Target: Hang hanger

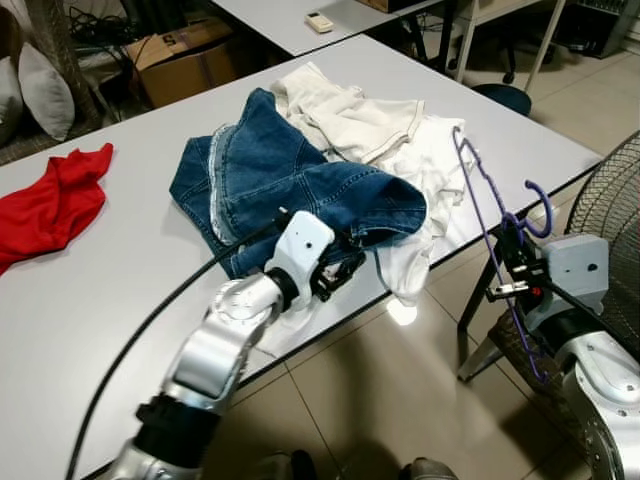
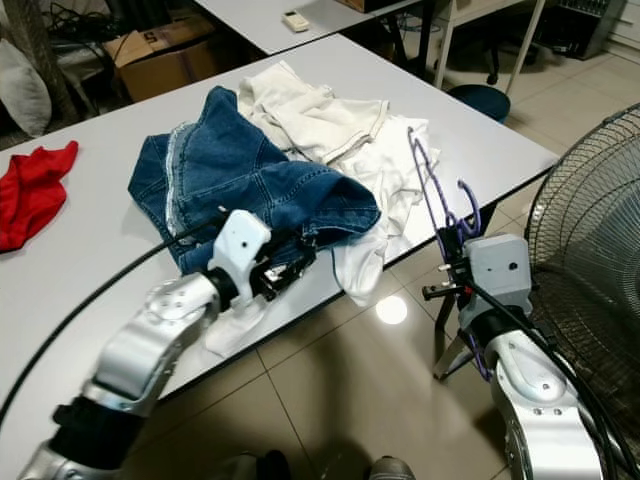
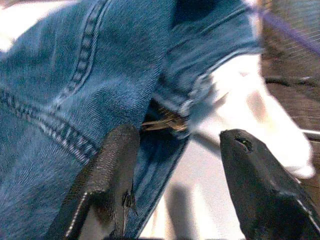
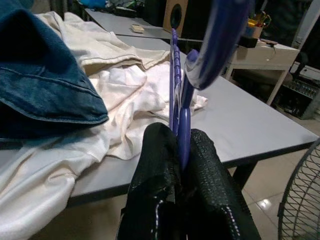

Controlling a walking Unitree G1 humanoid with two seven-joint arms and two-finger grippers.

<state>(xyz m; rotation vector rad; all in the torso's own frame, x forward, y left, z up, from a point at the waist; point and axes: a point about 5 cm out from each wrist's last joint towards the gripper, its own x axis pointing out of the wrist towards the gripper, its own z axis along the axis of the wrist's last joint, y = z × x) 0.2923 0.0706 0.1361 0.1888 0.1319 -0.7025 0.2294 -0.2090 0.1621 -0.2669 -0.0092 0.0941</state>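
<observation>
- A red cloth (image 1: 50, 200) lies on the table (image 1: 120, 270), far to the left of the denim jacket (image 1: 290, 175).
- The denim jacket sits mid-table, heaped partly over the white garments (image 1: 390, 135) that spill off the near edge.
- The left gripper (image 1: 340, 272) is at the jacket's near hem, its fingers (image 3: 107, 175) spread apart with the denim edge between them.
- Right of the jacket, beyond the table edge, the right gripper (image 2: 450, 290) is pressed together on the purple hanger (image 1: 490, 190), held upright.
- A fan (image 2: 590, 200) stands right of the hanger.
</observation>
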